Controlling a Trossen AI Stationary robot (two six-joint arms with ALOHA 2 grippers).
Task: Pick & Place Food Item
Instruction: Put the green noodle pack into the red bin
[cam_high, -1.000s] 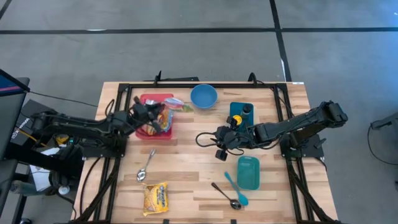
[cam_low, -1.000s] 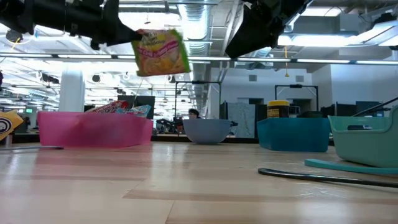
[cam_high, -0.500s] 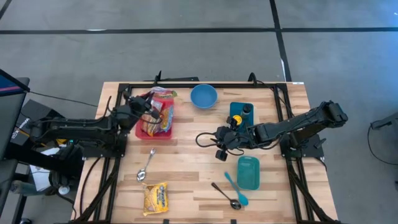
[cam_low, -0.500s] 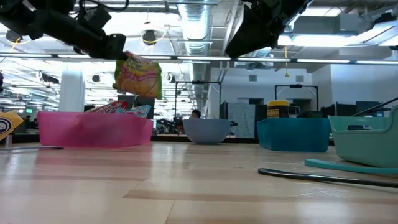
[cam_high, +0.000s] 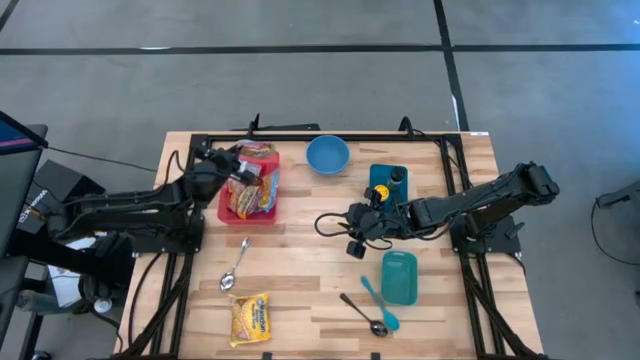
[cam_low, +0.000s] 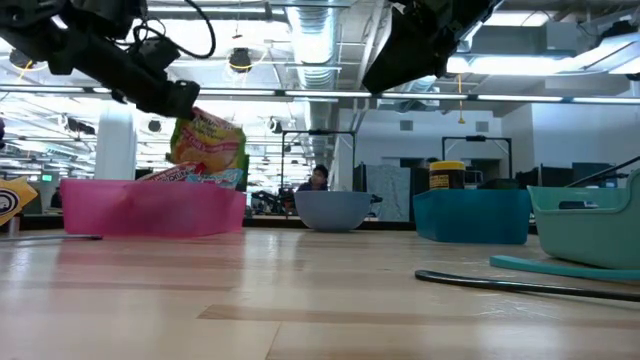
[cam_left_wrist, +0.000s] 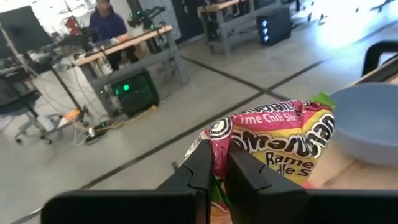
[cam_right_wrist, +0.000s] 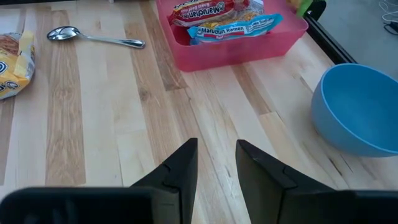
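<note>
Left gripper (cam_high: 232, 168) clamped on noodle packet (cam_low: 208, 148), packet hanging lengthwise above far end of pink bin (cam_low: 150, 208), bin directly below. Right gripper (cam_right_wrist: 214, 163) slightly apart, empty, mid-table, well apart from bin.

Ramen packet (cam_left_wrist: 273, 149) print cut short where crumpled – only partial words readable in left wrist view. Packet's lower part hidden behind pink bin (cam_low: 150, 208) wall in low view. Yellow noodle packet (cam_right_wrist: 11, 59) cut off by picture edge in right wrist view. Blue bowl (cam_right_wrist: 357, 109) likewise cropped at edge. Right gripper fingertips seen in low view – arm cut off at top.
</note>
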